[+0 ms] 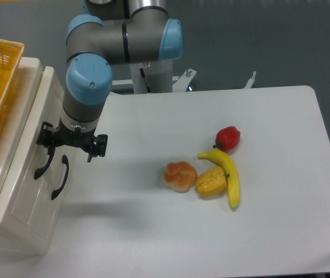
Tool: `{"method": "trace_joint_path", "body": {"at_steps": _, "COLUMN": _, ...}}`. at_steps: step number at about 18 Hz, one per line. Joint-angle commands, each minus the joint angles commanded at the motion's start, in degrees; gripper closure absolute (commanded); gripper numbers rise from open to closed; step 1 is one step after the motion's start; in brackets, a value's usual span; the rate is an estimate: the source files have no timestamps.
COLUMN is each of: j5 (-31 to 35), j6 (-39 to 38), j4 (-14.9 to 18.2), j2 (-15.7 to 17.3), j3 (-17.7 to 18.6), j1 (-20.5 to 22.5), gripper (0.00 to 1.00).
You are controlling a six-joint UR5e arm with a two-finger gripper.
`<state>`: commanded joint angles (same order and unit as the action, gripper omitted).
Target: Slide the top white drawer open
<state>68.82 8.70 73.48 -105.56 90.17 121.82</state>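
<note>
Currently the gripper point(48, 145) is seen at the left edge of the table point(211, 231), lowered over the curved black handle point(42, 165) of the top white drawer point(29, 145), which sits in the cream cabinet point(14, 214) at the table's left side. Its fingers are visible below the wrist, spread wide open; contact seems likely. A second handle point(61, 176) is seen just beside the first. A yellow woven basket point(0, 63) rests on the cabinet top. Near the table's centre a bun point(180, 175), corn point(211, 181), a banana point(228, 175) and a red pepper point(228, 138) are grouped.
</note>
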Motion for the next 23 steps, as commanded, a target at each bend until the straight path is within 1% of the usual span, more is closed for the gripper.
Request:
{"method": "trace_joint_path", "body": {"at_steps": 14, "j5": 0.62, "j6": 0.09, "j4": 0.00, "j2": -0.09, "j3": -0.09, "j1": 0.35, "gripper": 0.00}}
{"method": "trace_joint_path", "body": {"at_steps": 16, "j5": 1.84, "j6": 0.26, "j4": 0.09, "j2": -0.09, "j3": -0.09, "j1": 0.35, "gripper": 0.00}}
{"method": "trace_joint_path", "body": {"at_steps": 23, "j5": 2.29, "j6": 0.62, "j4": 0.09, "j2": -0.09, "j3": -0.09, "j1": 1.40, "gripper": 0.00}}
